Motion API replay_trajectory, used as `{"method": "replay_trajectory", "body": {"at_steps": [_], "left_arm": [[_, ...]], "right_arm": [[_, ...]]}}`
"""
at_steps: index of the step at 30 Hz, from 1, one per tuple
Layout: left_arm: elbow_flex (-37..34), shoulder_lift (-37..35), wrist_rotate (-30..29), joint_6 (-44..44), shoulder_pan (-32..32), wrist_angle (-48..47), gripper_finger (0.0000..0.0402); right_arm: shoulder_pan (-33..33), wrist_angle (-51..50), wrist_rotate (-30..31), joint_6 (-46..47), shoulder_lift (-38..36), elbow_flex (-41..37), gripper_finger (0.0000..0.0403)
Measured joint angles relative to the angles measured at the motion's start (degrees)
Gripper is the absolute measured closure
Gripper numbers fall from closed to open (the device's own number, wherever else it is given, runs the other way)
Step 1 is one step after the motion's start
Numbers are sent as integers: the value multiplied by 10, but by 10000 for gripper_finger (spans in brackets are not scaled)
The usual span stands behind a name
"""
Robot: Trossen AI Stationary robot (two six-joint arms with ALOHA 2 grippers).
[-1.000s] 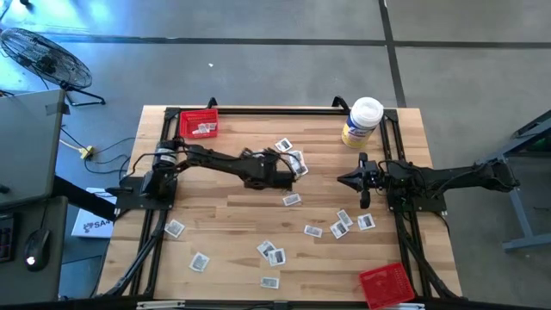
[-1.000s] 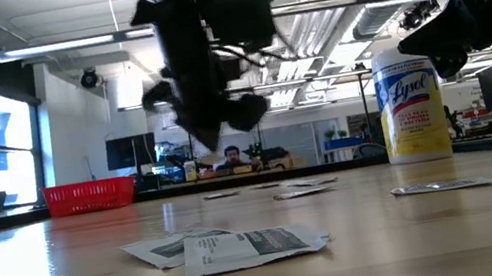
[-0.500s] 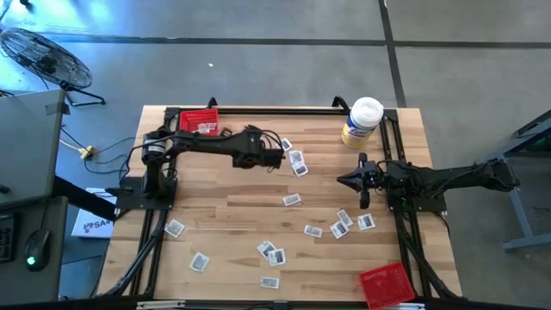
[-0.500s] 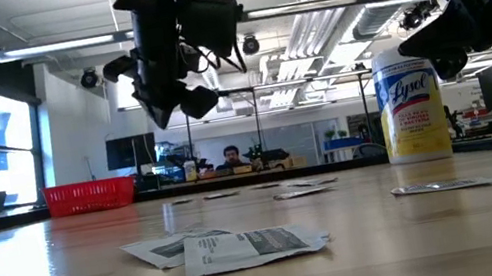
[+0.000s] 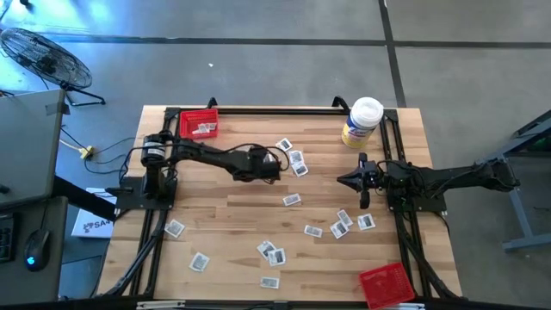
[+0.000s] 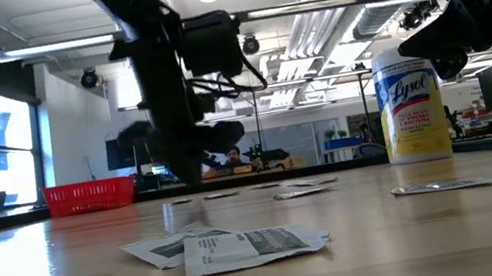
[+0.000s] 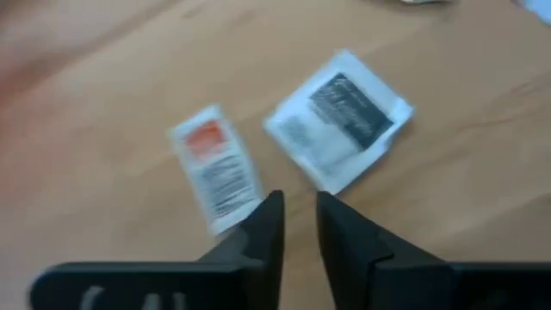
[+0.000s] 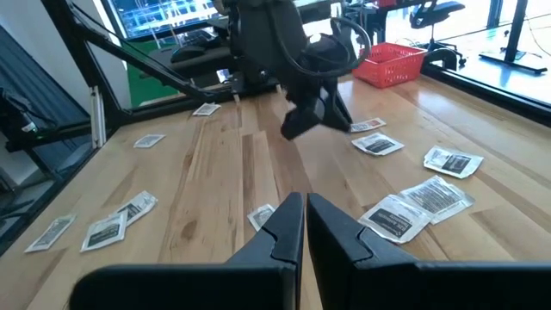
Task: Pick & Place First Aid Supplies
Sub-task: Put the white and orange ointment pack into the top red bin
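Small white-and-grey packets lie flat and scattered over the wooden table; a cluster point(image 5: 295, 158) is near the middle and others point(image 5: 344, 222) are toward the near right. My left gripper point(image 5: 277, 165) hovers just left of the middle cluster. Its fingers point(image 7: 299, 211) are empty and open by a narrow gap, above bare wood. An orange-printed packet point(image 7: 215, 168) and a dark-printed one point(image 7: 337, 119) lie just past its tips. My right gripper point(image 5: 342, 181) waits shut and empty right of centre, above the table point(image 8: 305, 207).
A red tray point(image 5: 185, 116) at the far left holds a few packets. A second red tray point(image 5: 385, 284) sits at the near right edge. The white-lidded, yellow-labelled tub point(image 5: 362, 122) stands at the far right. Black frame rails run along both table sides.
My left gripper drew back a little from the middle packets toward the table's left. It rose first and then came down close over the table. The packets have stayed where they were.
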Motion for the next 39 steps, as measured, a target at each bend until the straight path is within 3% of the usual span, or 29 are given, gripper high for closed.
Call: {"method": "replay_trajectory", "body": {"at_steps": [7, 17, 25, 29, 36, 39], "left_arm": [[-37, 0, -30, -2, 0, 43, 273], [-44, 8, -59, -10, 4, 47, 269], [-94, 3, -52, -32, 18, 112, 270], [-105, 4, -54, -32, 18, 125, 292], [-126, 5, -60, -63, 19, 145, 379], [-130, 5, -70, -66, 20, 142, 397]], "right_arm": [[0, 0, 0, 0, 0, 0, 391], [0, 0, 0, 0, 0, 0, 391], [0, 0, 0, 0, 0, 0, 391], [0, 0, 0, 0, 0, 0, 391], [0, 0, 0, 0, 0, 0, 391], [0, 0, 0, 0, 0, 0, 391]]}}
